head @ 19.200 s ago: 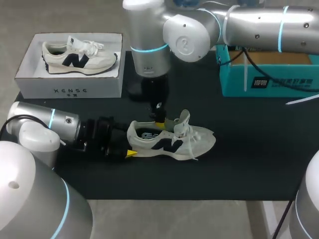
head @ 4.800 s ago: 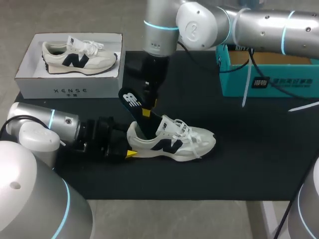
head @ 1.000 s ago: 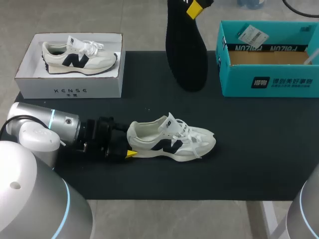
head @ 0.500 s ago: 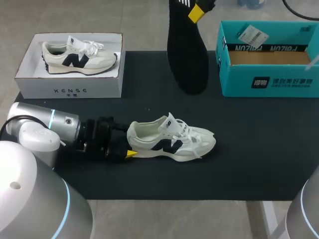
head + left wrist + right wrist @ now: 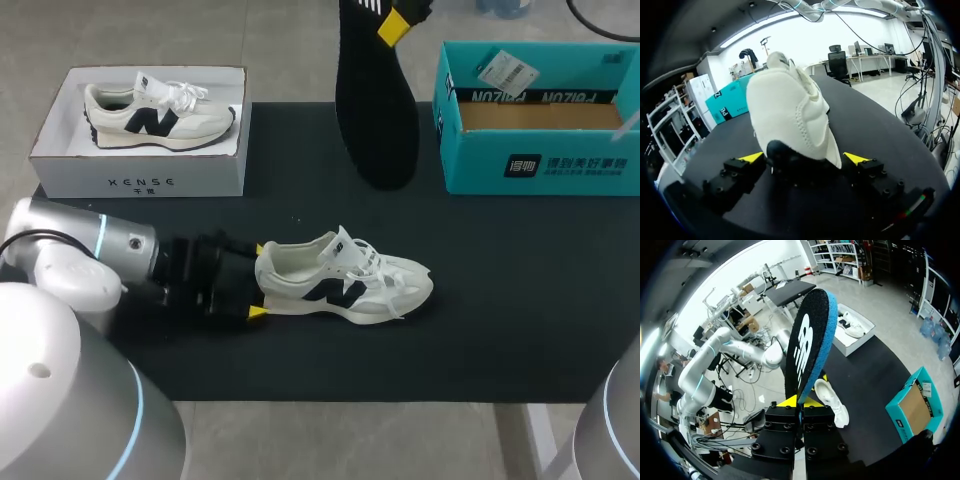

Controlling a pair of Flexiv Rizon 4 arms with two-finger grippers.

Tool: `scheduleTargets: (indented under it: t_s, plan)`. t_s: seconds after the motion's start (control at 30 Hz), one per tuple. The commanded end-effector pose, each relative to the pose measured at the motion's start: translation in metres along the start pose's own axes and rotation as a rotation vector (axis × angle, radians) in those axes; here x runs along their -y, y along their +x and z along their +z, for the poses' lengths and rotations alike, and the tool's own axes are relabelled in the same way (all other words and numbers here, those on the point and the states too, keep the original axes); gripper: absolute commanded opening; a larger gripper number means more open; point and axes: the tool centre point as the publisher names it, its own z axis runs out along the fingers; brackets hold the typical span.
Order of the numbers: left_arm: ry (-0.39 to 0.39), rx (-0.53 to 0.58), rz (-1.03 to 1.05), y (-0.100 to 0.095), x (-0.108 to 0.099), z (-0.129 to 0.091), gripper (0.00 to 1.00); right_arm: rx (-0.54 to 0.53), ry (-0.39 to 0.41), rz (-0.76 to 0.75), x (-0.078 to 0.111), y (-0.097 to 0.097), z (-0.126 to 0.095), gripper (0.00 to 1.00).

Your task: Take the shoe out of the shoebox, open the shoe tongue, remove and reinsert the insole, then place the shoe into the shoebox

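The left gripper (image 5: 804, 159) has opened since a moment ago; its fingers now stand spread either side of the heel of the cream mesh sneaker with the navy logo (image 5: 345, 280), upright on the black table mat (image 5: 500, 300); the right gripper (image 5: 800, 402) still pinches the black foam insole (image 5: 376, 110) aloft; the white cardboard shoebox (image 5: 140, 182) holds a matching sneaker (image 5: 160, 115); the teal cardboard box (image 5: 540, 165) holds a paper tag (image 5: 500, 72).
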Motion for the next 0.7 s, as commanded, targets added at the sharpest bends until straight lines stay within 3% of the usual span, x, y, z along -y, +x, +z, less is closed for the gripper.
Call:
scheduleTargets:
  t_s: [0.03,0.2,0.37,0.6,0.7]
  plan:
    - [-0.069,-0.013,0.022,-0.008,0.001,-0.012,1.00,0.000,0.002,0.002,-0.001,0.000,0.000,0.00]
    - [-0.193,-0.019,0.078,-0.025,0.011,-0.047,1.00,0.000,0.002,0.002,-0.001,0.000,0.000,0.00]
    - [-0.338,-0.034,0.153,-0.035,0.039,-0.080,1.00,0.000,0.002,0.002,-0.001,0.000,0.000,0.00]
    - [-0.504,-0.063,0.223,-0.032,0.082,-0.107,1.00,0.000,0.002,0.002,-0.001,0.000,0.000,0.00]
    - [-0.516,-0.080,0.211,-0.029,0.093,-0.117,1.00,0.000,0.002,0.002,-0.001,0.000,0.000,0.00]
